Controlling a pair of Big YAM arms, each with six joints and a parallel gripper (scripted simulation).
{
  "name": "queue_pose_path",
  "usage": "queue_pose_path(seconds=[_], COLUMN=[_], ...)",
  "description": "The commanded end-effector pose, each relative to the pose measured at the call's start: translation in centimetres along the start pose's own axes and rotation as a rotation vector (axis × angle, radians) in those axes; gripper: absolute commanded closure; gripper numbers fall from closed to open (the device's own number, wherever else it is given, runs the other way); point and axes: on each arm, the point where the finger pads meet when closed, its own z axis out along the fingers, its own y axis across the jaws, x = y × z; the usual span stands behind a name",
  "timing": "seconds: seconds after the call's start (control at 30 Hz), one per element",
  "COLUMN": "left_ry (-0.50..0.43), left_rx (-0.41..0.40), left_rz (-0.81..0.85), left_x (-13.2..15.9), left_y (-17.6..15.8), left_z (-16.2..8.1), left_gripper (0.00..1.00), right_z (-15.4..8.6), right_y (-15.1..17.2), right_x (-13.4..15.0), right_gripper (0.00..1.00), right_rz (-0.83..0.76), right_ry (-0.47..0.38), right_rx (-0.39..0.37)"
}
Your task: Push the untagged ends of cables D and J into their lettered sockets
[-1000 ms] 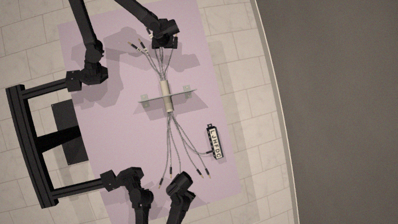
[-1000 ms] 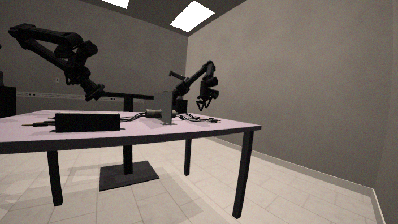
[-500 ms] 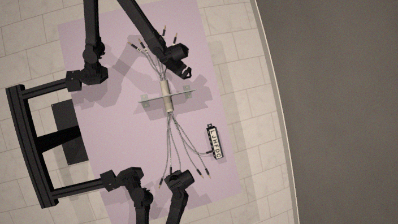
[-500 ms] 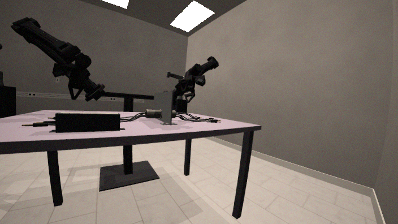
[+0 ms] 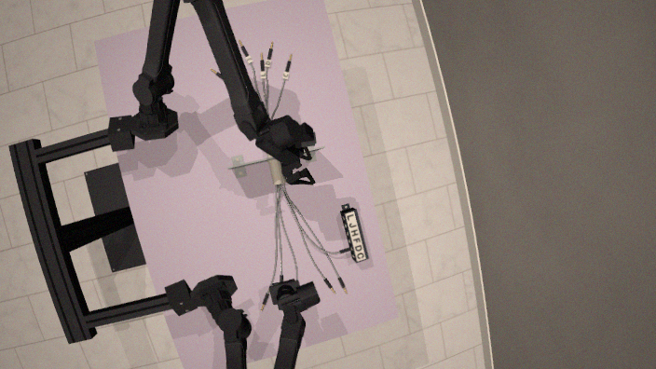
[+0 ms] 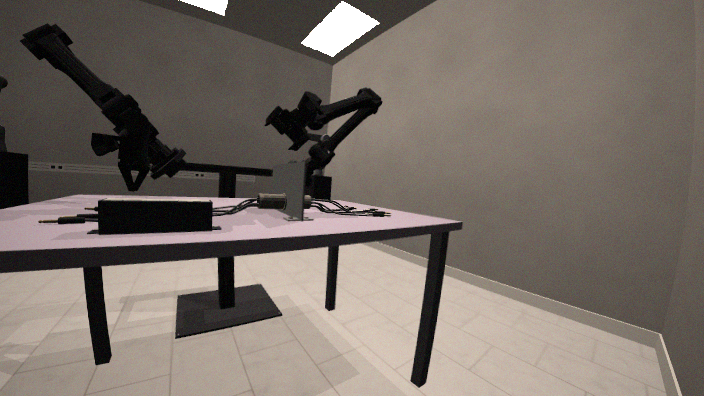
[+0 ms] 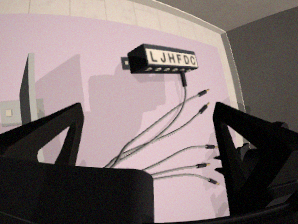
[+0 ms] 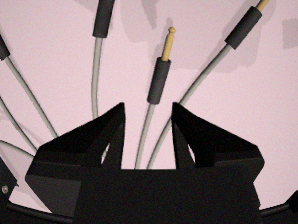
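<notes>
A mauve table [image 5: 186, 224] [image 6: 340, 225] was noted on pale tile, with grey walls and two lit ceiling panels. Counted: one lettered junction box [image 5: 355, 235] [image 6: 155, 216] [image 7: 165, 59] near the table's edge, six sockets' letters, one conduit [image 5: 277, 172] [image 6: 272, 201], one plug [image 5: 345, 251] [image 7: 184, 79] at the box, five free untagged plugs [image 7: 202, 93]. The left gripper [image 5: 312, 169] [image 6: 295, 147] [image 7: 148, 109] was found wide apart; the right gripper [image 5: 285, 293] [image 6: 133, 189] [image 8: 148, 110] was partly apart, unclamped.
</notes>
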Motion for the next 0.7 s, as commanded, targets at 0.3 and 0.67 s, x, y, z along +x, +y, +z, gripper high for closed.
queue_pose_path(seconds=[0.3, 0.67], left_ry=[-0.032, -0.094], left_rx=[0.237, 0.409], left_rz=[0.581, 0.941], left_x=[13.7, 24.1], left_y=[-9.8, -13.7], left_z=[0.2, -2.1], left_gripper=[0.0, 0.0], right_z=[2.7, 2.8], right_y=[-0.7, -0.7], right_x=[0.2, 0.3], right_gripper=[0.65, 0.65], right_rz=[0.217, 0.213], right_ry=[0.032, 0.042], right_rx=[0.042, 0.043])
